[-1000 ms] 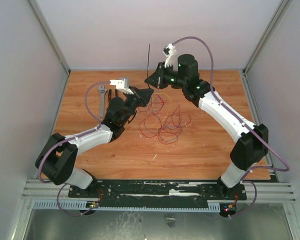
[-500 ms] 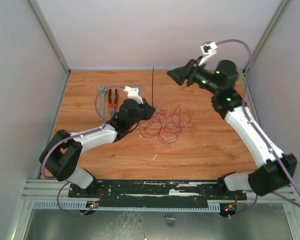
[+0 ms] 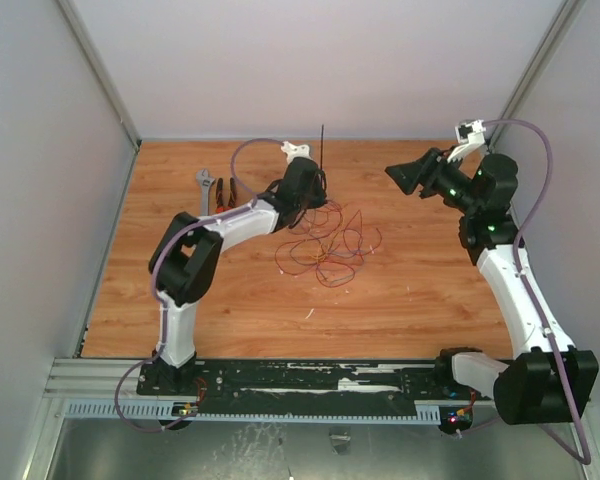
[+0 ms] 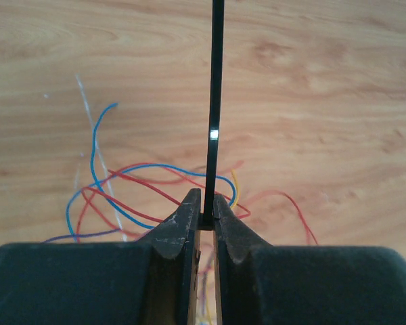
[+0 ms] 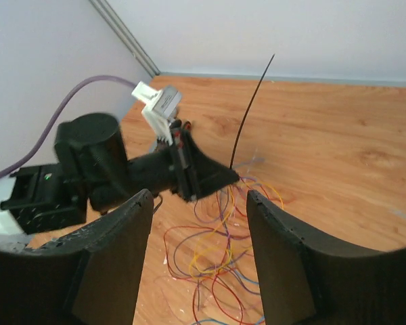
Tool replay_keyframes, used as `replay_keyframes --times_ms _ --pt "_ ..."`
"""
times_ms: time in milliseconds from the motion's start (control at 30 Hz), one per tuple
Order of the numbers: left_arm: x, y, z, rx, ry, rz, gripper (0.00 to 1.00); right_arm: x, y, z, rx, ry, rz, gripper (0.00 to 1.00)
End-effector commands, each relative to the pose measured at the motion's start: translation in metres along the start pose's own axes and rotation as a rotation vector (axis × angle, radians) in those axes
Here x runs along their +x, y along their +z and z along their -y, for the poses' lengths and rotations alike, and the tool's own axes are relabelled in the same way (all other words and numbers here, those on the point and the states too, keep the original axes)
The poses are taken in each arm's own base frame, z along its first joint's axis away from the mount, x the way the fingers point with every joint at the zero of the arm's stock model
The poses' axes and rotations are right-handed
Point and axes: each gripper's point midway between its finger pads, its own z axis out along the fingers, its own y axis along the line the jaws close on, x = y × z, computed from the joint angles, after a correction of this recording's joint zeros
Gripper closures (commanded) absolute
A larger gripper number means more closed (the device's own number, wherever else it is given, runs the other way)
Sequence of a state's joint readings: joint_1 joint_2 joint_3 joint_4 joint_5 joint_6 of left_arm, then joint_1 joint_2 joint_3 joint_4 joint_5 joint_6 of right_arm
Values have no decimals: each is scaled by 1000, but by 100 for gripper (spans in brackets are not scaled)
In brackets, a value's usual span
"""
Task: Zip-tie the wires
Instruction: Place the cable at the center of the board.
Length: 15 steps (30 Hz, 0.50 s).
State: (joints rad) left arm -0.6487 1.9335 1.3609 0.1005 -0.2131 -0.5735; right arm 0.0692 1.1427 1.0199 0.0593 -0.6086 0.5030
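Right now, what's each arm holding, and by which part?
Left gripper pinches the zip tie by one end; right gripper holds nothing, jaws open.

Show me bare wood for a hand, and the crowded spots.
Bare: the near strip between the wires and the base rail; the stretch between the wires and the right arm; the near-left corner outside the left arm. Crowded: the wires themselves, and the far left, with wrench and pliers.

Zip tie (image 4: 216, 101) top end is cut off by upper edge in L wrist view and its base is hidden inside left gripper (image 4: 208, 206), wires (image 4: 135, 183) are partly covered by that gripper's body, and right gripper (image 5: 199, 198) fingers (image 5: 115, 264) are cropped at bottom edge.
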Motion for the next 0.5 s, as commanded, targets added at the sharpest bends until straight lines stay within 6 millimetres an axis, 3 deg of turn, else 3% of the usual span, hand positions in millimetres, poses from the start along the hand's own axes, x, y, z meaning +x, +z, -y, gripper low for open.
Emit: replay_keyframes --times_ms 0,167,300,467 --pt "-1 36 -35 -131 -18 -45 97 3 -7 8 -3 -3 -2 41" --pt "-14 77 -43 -162 -2 -41 97 9 -7 25 26 -2 -13 41" --pt "-11 105 -58 -203 14 -64 94 13 -7 32 35 6 -18 40" --pt "-26 112 -63 -216 19 -35 78 13 -7 36 43 6 -15 39"
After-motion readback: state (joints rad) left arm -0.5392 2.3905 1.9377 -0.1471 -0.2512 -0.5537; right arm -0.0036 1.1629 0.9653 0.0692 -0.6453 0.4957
